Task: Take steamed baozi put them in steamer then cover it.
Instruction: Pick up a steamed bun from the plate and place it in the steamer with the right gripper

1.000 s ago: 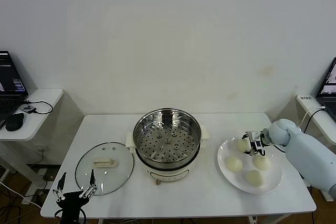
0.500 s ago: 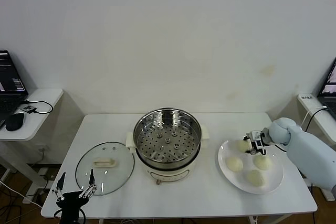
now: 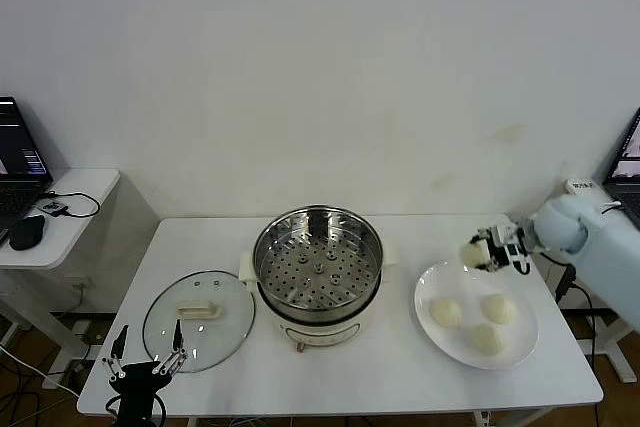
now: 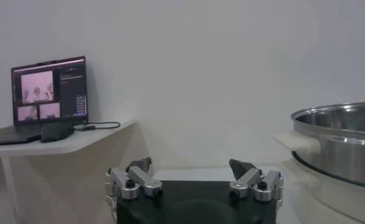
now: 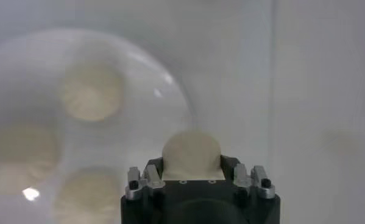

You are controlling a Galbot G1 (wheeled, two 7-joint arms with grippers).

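Note:
My right gripper (image 3: 478, 252) is shut on one steamed baozi (image 3: 470, 253), held in the air above the far edge of the white plate (image 3: 430, 289). In the right wrist view that baozi (image 5: 191, 155) sits between the jaws. Three more baozi (image 3: 446, 313) lie on the plate. The steel steamer (image 3: 318, 262) stands uncovered at the table's middle, its perforated tray bare. The glass cover (image 3: 198, 319) lies flat on the table to the steamer's left. My left gripper (image 3: 146, 359) is parked open at the table's front left corner, near the cover's front edge.
A side table (image 3: 60, 209) with a laptop and mouse stands to the left. Another laptop (image 3: 626, 165) and a cable lie at the far right. In the left wrist view the steamer (image 4: 340, 140) shows off to one side.
My right gripper has closed on a baozi and lifted it off the plate, rising and moving slightly back. The left arm has stayed put.

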